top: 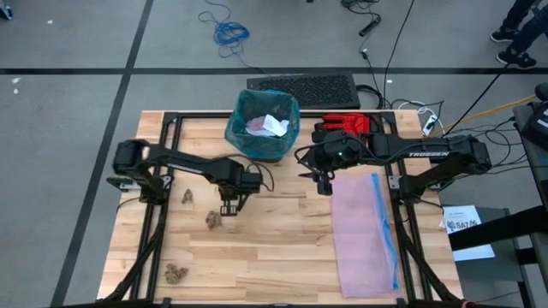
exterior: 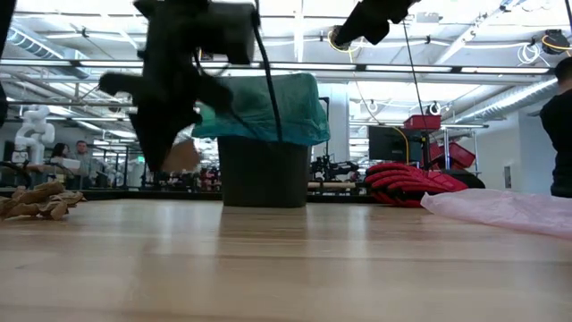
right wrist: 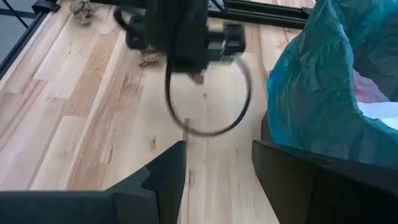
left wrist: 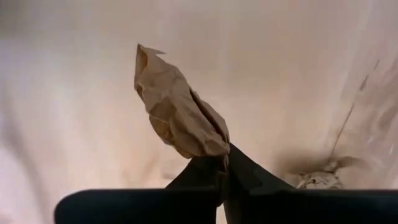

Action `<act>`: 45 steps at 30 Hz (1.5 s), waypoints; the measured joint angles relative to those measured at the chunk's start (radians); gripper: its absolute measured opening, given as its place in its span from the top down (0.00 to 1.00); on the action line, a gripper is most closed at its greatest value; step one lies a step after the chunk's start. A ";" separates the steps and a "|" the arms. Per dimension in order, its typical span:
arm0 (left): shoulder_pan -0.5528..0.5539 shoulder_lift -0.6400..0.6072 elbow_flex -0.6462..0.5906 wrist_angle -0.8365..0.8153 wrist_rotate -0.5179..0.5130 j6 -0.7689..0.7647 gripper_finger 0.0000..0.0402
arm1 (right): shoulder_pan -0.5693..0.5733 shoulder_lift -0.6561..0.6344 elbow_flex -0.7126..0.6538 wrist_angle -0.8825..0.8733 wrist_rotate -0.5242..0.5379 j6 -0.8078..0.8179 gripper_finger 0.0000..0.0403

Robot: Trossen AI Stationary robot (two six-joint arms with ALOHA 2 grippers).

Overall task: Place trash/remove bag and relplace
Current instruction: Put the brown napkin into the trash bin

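A black bin [exterior: 264, 172] lined with the teal bag [top: 262, 120] stands at the table's far middle, with white and pink scraps inside. My left gripper [top: 229, 205] hangs in front of it, shut on a brown paper wad [left wrist: 180, 118]. Other brown trash wads lie on the wood [top: 187, 197], [top: 212, 220], [top: 176, 274]. My right gripper [right wrist: 217, 168] hovers open near the bin's right side, holding nothing. My left gripper pinches one end of the brown wad [left wrist: 208, 149] between its two fingertips [left wrist: 205, 171], coming from above and pointing down. Most of the wad sticks out beyond the fingertips. In the low view the wad [exterior: 183, 156] hangs clear of the table.
A pale pink bag with a blue strip [top: 366, 231] lies flat on the table's right half. A red glove [top: 342, 127] rests right of the bin. A black metal frame [top: 163, 128] runs along the table's edges. A person stands at the far right [exterior: 559, 125].
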 joint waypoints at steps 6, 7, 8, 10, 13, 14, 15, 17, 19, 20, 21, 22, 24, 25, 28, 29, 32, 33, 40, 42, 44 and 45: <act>-0.001 -0.222 0.000 -0.027 -0.058 -0.068 1.00 | 0.000 -0.001 0.000 -0.005 0.000 -0.017 0.56; -0.001 -0.260 0.000 -0.024 -0.077 -0.074 1.00 | 0.000 -0.001 0.000 -0.005 0.000 -0.019 0.56; 0.000 -0.298 0.000 -0.019 -0.097 -0.077 1.00 | 0.000 -0.002 0.000 -0.004 0.000 -0.019 0.56; 0.006 -0.376 0.002 0.005 -0.150 -0.075 1.00 | 0.000 -0.002 0.000 -0.005 0.000 -0.020 0.56; 0.028 -0.472 0.002 0.098 -0.234 -0.053 1.00 | 0.000 -0.002 0.000 -0.001 0.000 -0.035 0.56; 0.040 -0.497 0.003 0.141 -0.249 -0.041 1.00 | 0.000 -0.002 0.000 0.005 0.000 -0.040 0.56; 0.053 -0.517 0.003 0.190 -0.257 -0.019 1.00 | 0.000 -0.002 0.000 0.015 0.000 -0.043 0.56; 0.084 -0.546 0.003 0.300 -0.260 0.035 1.00 | 0.000 -0.002 0.000 0.034 0.000 -0.050 0.56; 0.121 -0.559 0.004 0.416 -0.259 0.102 1.00 | -0.001 -0.002 0.000 0.043 0.000 -0.061 0.56; 0.143 -0.559 0.004 0.468 -0.259 0.136 1.00 | -0.001 -0.002 0.000 0.046 0.001 -0.067 0.56; 0.165 -0.558 0.004 0.511 -0.259 0.167 1.00 | -0.001 -0.002 0.000 0.049 0.002 -0.069 0.56; 0.191 -0.554 0.004 0.542 -0.259 0.195 1.00 | -0.001 -0.002 0.000 0.050 0.004 -0.070 0.56; 0.245 -0.535 0.004 0.593 -0.259 0.240 1.00 | -0.002 -0.002 0.000 0.055 0.006 -0.071 0.56; 0.274 -0.525 0.005 0.613 -0.259 0.256 1.00 | -0.002 -0.002 0.000 0.057 0.006 -0.071 0.56; 0.359 -0.477 0.032 0.620 -0.257 0.264 1.00 | -0.002 -0.003 0.000 0.067 0.006 -0.077 0.56; 0.384 -0.458 0.049 0.623 -0.257 0.264 1.00 | -0.004 -0.003 0.000 0.070 0.006 -0.083 0.56; 0.449 -0.395 0.106 0.617 -0.224 0.276 1.00 | -0.012 -0.003 0.000 0.091 0.006 -0.097 0.56; 0.469 -0.370 0.127 0.617 -0.208 0.287 1.00 | -0.018 -0.003 0.000 0.096 0.005 -0.098 0.56; 0.515 -0.222 0.222 0.544 -0.145 0.399 0.89 | -0.042 -0.003 0.000 0.099 0.005 -0.082 0.56; 0.508 -0.193 0.234 0.537 -0.144 0.404 0.82 | -0.042 -0.003 0.000 0.092 0.005 -0.078 0.56; 0.500 -0.174 0.239 0.525 -0.145 0.404 0.75 | -0.042 -0.003 0.000 0.091 0.004 -0.079 0.56; 0.498 -0.168 0.241 0.517 -0.145 0.404 0.71 | -0.042 -0.003 0.000 0.090 0.004 -0.079 0.56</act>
